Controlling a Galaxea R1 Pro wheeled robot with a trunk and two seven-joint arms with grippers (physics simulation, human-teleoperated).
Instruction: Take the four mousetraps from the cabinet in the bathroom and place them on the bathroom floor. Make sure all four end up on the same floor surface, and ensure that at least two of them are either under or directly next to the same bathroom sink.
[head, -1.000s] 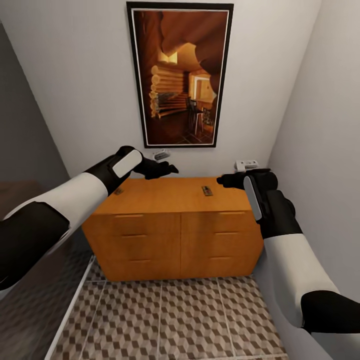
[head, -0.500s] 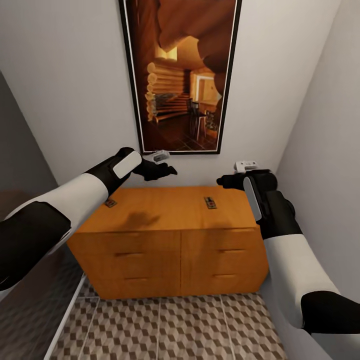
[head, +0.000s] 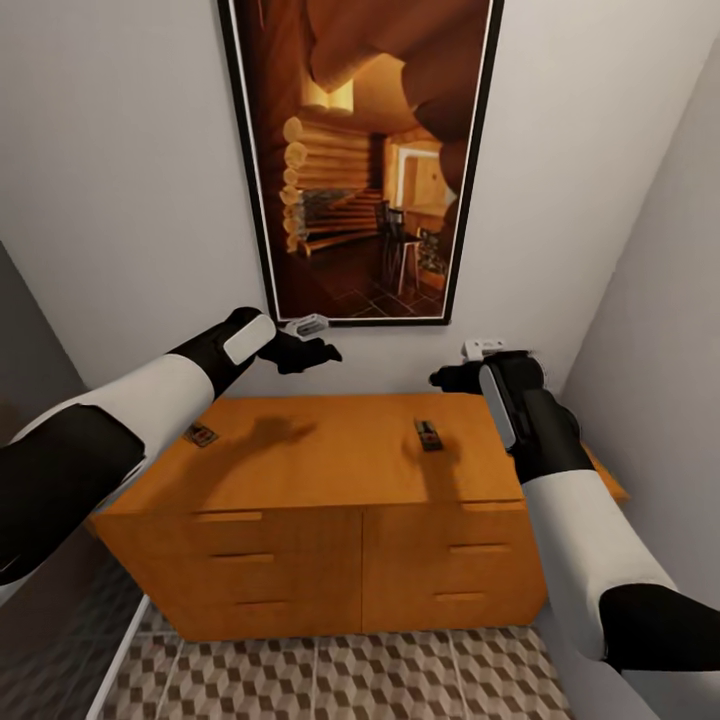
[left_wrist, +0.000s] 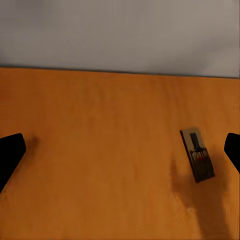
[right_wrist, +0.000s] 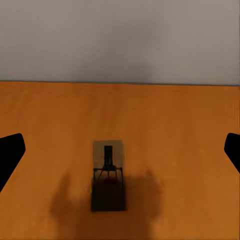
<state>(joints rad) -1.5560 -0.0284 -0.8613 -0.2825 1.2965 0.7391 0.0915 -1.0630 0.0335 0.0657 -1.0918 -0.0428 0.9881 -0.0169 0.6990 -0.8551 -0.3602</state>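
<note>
The orange-brown cabinet (head: 330, 470) stands against the wall ahead, its drawers shut. Two mousetraps lie on its flat top: one (head: 429, 434) right of centre, one (head: 201, 435) near the left edge. My right gripper (head: 445, 378) hovers open above and just behind the right mousetrap (right_wrist: 108, 175), which lies between its fingertips in the right wrist view. My left gripper (head: 322, 353) hangs open over the top's back left part. In the left wrist view a mousetrap (left_wrist: 197, 154) lies close to one fingertip (left_wrist: 11, 154). A strip of the patterned bathroom floor (head: 330, 680) shows below the cabinet.
A tall framed picture (head: 365, 160) hangs on the white wall behind the cabinet. A grey wall (head: 660, 330) closes in on the right, right beside my right arm. A dark wall (head: 30, 340) stands at the left. The cabinet fills most of the alcove's width.
The head view has closed in on the cabinet, which now looks larger and lower. Both grippers now hang over the cabinet top, the right one above the right mousetrap. Both stay open.
</note>
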